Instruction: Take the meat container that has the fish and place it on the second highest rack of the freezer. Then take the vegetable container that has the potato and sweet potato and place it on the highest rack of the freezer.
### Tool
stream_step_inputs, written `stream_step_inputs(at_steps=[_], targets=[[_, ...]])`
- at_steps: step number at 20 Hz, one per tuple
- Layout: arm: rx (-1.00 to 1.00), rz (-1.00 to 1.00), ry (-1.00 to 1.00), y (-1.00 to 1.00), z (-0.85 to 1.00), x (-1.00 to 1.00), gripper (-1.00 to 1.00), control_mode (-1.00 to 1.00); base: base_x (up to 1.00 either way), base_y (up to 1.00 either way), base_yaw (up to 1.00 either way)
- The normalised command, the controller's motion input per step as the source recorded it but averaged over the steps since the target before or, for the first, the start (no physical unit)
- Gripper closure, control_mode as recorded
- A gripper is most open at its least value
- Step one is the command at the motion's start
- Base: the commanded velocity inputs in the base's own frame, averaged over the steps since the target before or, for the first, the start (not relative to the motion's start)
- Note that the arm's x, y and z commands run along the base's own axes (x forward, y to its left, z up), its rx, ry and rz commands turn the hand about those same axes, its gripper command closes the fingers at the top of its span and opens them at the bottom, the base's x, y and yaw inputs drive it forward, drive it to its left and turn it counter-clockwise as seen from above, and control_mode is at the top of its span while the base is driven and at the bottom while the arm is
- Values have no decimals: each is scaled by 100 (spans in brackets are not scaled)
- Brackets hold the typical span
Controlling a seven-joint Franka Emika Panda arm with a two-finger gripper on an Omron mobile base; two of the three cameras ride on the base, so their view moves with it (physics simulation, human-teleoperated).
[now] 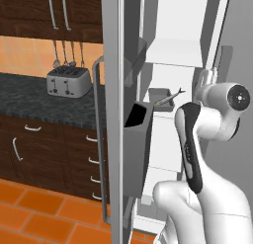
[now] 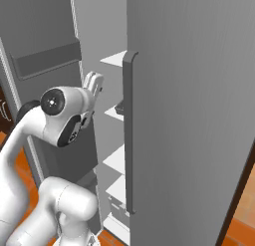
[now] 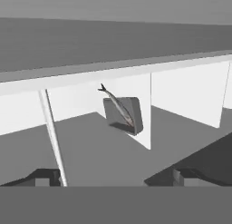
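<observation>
The likeliest trouble was a clipped shelf edge. The gripper [image 3: 115, 175] faced into the freezer [image 1: 180, 50] with a white rack [image 3: 136, 70] crossing just above its line of sight, and a careless advance could have knocked the hand against that rack or the upright divider [image 3: 52, 132] to one side of it. A second risk was the fish [image 3: 118, 107] itself — it lay loose across the rim of the meat container [image 3: 124, 115], its tail sticking out past the edge, so a bump or a tilted lift might have tipped it out.

The jaws stood wide apart and held nothing. The container sat ahead of the fingertips, well apart from them and roughly centred between them. The forearm [image 1: 190, 144] rose steeply, the wrist bent forward so the hand [image 2: 92, 85] pointed into the open compartment — level with the fish's shelf.
</observation>
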Motion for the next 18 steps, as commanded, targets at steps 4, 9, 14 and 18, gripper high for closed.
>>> stream_step_inputs(at_steps=[4,9,14,18], targets=[[-62,11,1,-4,23,-41,-100,-100,0,0,0],[-74,39,29,-6,9,-42,-100,-100,0,0,0],[-77,57,29,3,16,-76,-100,-100,0,0,0],[-77,56,32,1,35,-58,-100,-100,0,0,0]])
